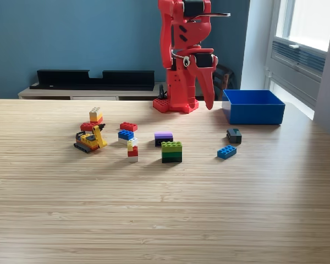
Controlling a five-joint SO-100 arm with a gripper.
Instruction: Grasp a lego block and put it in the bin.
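Note:
My red arm stands folded at the back of the table, and its gripper (209,103) hangs pointing down, shut and holding nothing, just left of the bin (253,113) in the exterior view. The bin is a bright blue open box at the back right; I cannot see its floor. Lego blocks lie apart on the wood in front: a small blue block (226,152) and a dark grey one (234,135) nearest the bin, a green stack (171,152), a purple-topped block (164,137), a blue block (126,135) and a red block (128,126).
At the exterior view's left sit a yellow lego vehicle (91,140), a tan-yellow-red stack (95,116) and a small yellow-white-red stack (132,149). Behind the table are a low shelf with black trays (93,78) and a window (305,33) at the right.

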